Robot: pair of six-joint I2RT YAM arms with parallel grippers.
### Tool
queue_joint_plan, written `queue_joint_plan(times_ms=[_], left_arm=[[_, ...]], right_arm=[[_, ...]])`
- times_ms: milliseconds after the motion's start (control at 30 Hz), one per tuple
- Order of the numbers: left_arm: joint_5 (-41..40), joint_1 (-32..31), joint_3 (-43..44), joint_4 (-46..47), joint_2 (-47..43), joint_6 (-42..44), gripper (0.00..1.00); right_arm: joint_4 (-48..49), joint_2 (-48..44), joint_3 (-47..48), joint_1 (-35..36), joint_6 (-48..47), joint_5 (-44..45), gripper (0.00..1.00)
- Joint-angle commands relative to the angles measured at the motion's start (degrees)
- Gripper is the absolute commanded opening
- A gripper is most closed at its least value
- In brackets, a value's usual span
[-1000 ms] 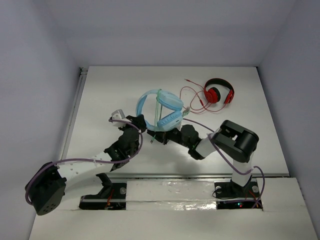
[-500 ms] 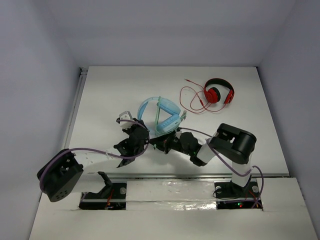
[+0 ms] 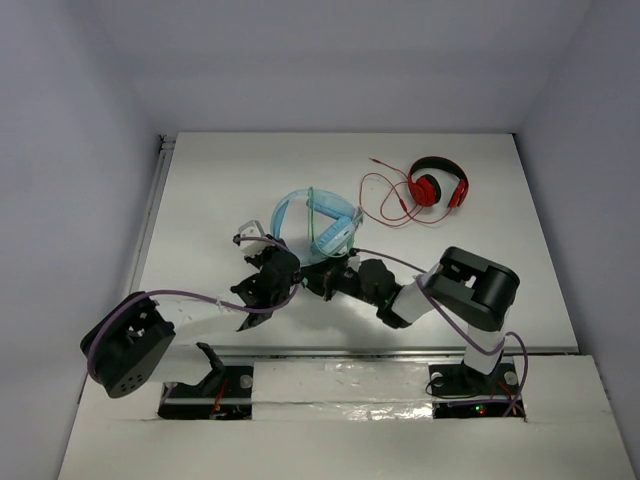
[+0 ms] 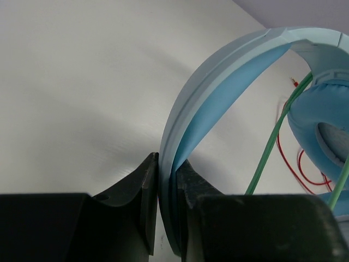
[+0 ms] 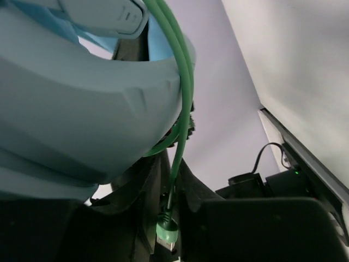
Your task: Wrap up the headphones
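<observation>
at the centre of the top view, just below the middle of the white table (image 3: 200,200), the headphones (image 3: 315,215) sit directly above the two hands. the light blue headband (image 3: 285,212) arcs to the left and an earcup (image 3: 338,232) lies to the right. the thin green cable (image 3: 313,222) crosses the opening of the headband from top to bottom.

left hand (image 3: 272,268): positioned at the lower left end of the headband. in the left wrist view, the left hand (image 4: 168,169) has its jaws drawn narrow, and the edge of the headband (image 4: 218,82) is clamped between them. the headband rises from the jaws toward the upper right of the frame. the cable (image 4: 272,136) runs diagonally at right, beside the padded earcup (image 4: 319,117).

right hand (image 3: 328,276): positioned below the earcup, just beside the left hand. in the right wrist view, the right hand (image 5: 166,180) has its jaws nearly closed on the cable (image 5: 182,82). two strands run down the side of the earcup (image 5: 82,120); one passes between the fingers and ends in a green plug (image 5: 166,234) at the bottom of the frame.

in the upper right of the table, well apart from the hands, lie red-and-black headphones (image 3: 438,185) with a loose red cable (image 3: 385,200) trailing to their left.
</observation>
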Motion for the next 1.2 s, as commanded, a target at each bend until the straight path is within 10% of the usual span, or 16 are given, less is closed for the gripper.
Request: queue_joint_plan(times_ms=[0,267,833,1167], left_arm=[[2.8,-2.31,-0.45,1.11,-0.68,-2.64,0.0],[6.49,-3.55,-1.77,-3.2,-4.28,-4.67,0.0],[18.18,3.31,6.05,-6.89,6.43,0.08,0.0],[21.43,5.15,8.42,-4.78,13.55,0.96,0.0]], right_arm=[[32.47,-0.35,6.11,0.59,0.92,4.24,0.24],[32.99,2.03,6.9,0.59,0.31,15.32,0.44],[13.67,-15.46,-3.82,2.26,-12.6,8.74,0.91],[10.08,-20.19,-12.62,2.26,-17.44,7.52,0.93]])
